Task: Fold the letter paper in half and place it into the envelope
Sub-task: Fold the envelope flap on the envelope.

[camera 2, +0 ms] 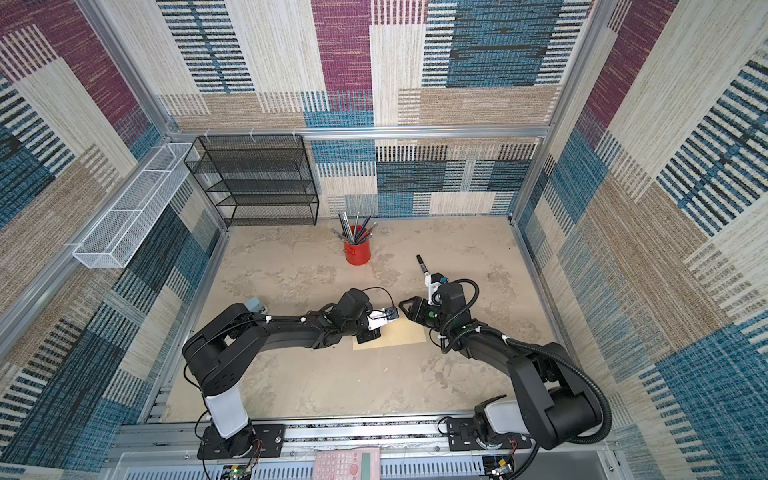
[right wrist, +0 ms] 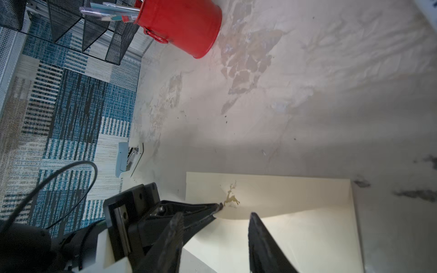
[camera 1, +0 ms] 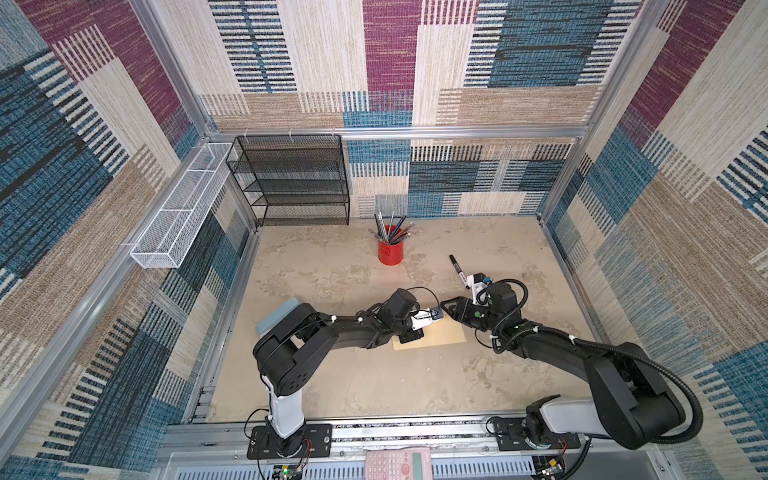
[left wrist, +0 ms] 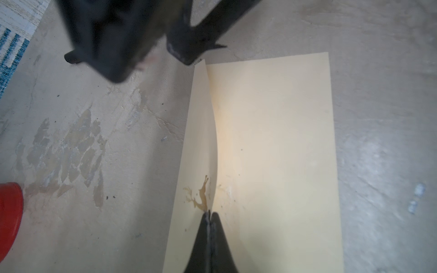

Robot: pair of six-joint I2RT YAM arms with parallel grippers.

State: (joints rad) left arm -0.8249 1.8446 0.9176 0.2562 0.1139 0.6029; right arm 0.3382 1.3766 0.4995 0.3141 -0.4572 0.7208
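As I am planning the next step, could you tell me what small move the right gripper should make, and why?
Probably close the right gripper on the far end of the raised envelope flap. The left gripper is shut on that flap beside its emblem, and the right one's jaws stand open near its end. No view shows the letter paper.

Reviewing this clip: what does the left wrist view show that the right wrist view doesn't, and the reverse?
Only the left wrist view: the right gripper from outside, blurred, one fingertip beside the lifted flap's far corner. Only the right wrist view: pens in the red cup, the black mesh rack, the right gripper's jaws standing apart. Both: the tan envelope, its flap lifted, the left gripper shut on that flap near a gold deer mark, and the red cup's wall.
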